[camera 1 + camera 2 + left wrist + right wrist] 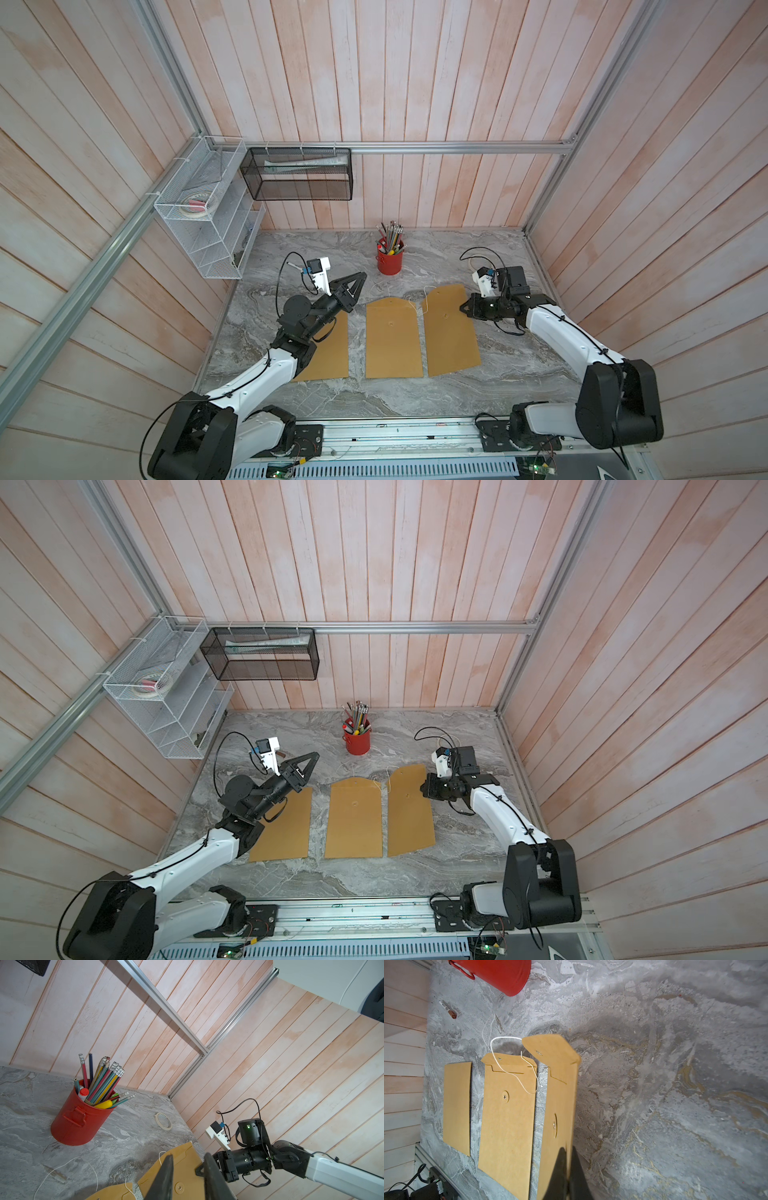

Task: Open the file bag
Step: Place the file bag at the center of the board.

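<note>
The right fingers (579, 1178) clench the outer edge of the rightmost bag (451, 332), tilting it off the tabletop (498, 374). The left fingers (164, 1178) hang slightly parted, empty. Best pinch firmly while the left stays still, away from the bag.

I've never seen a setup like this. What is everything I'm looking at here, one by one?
table: one, grey marble, under everything.
left file bag: one, brown, flat, left end of the row.
middle file bag: one, brown, flat, flap open.
right file bag: one, brown, one edge lifted.
strings: count unclear, white, loose by the bag tops.
pot: one, red, back of table, holding coloured pencils.
tape roll: one, pale, on table near right wall.
marker: one, white, on table.
wire basket: one, white, left wall.
mesh basket: one, black, back wall.
left gripper: black, open, above the table.
right gripper: black, shut on right file bag's edge.
</note>
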Controlling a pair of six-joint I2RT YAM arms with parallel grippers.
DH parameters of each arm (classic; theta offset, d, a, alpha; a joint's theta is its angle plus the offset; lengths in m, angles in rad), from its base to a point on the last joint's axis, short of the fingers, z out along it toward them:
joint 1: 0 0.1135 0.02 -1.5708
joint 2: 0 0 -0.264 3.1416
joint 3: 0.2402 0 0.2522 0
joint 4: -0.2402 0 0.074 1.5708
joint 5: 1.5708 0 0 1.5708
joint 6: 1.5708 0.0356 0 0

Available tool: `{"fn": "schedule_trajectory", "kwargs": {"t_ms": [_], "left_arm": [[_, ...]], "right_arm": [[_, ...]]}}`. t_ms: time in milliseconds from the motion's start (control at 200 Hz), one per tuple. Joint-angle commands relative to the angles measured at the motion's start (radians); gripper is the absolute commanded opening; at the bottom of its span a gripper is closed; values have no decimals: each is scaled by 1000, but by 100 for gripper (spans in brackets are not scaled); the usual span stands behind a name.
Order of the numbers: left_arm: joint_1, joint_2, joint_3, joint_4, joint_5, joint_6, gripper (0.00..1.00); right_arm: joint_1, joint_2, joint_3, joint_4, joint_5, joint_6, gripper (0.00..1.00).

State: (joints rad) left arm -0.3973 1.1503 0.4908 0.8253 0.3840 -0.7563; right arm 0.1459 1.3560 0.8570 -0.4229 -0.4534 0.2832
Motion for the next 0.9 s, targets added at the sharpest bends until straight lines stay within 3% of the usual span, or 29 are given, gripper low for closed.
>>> {"fn": "schedule_trajectory", "kwargs": {"t_ms": [0,600,890], "left_arm": [[7,-21,-15,-1,-14,8,28],[9,-18,-20,-2,-15,8,28],[11,-17,-20,-1,-14,8,28]], "right_arm": [[-6,24,2,11,16,-30,0],[-17,80,2,29,19,-42,0],[-19,84,-4,26,38,-39,8]]}}
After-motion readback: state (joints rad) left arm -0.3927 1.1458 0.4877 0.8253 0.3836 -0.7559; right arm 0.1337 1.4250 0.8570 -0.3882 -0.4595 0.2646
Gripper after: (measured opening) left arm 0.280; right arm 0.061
